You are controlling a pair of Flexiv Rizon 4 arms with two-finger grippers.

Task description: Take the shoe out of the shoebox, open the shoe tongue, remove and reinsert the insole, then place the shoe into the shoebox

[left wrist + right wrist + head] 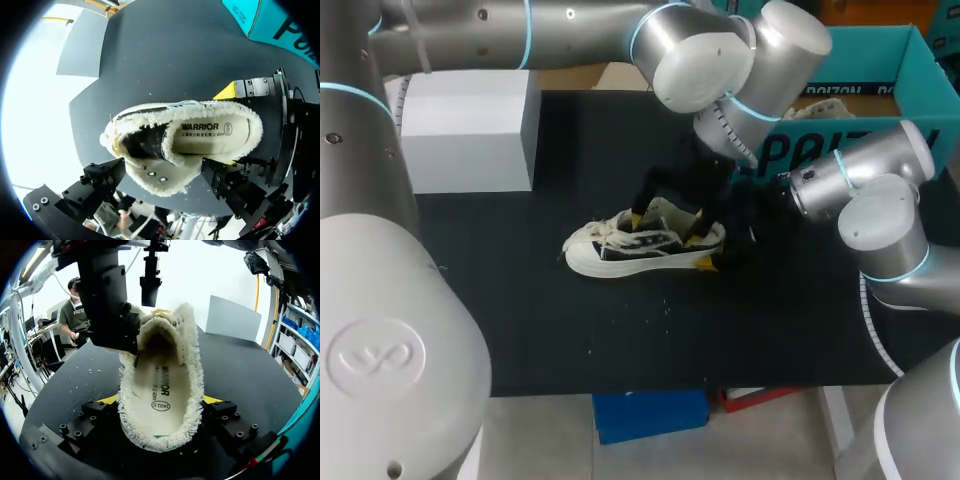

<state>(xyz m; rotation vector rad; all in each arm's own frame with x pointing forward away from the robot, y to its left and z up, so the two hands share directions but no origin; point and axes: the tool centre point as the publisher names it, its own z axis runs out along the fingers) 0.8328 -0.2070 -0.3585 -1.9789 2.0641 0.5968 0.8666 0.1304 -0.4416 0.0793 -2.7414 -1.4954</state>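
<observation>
Shoe (645, 247), head view: upright on worktop (620, 320), outside shoebox (910, 80); left arm stretched past middle, left tool (667, 228) down over it. Left wrist: fingers (107, 175) wide, along shoe's side. Right wrist: right tool (160, 400) clamps heel from both sides.

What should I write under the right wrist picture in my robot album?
Right jaws clamp the fuzzy shoe by its heel, insole showing inside.
</observation>
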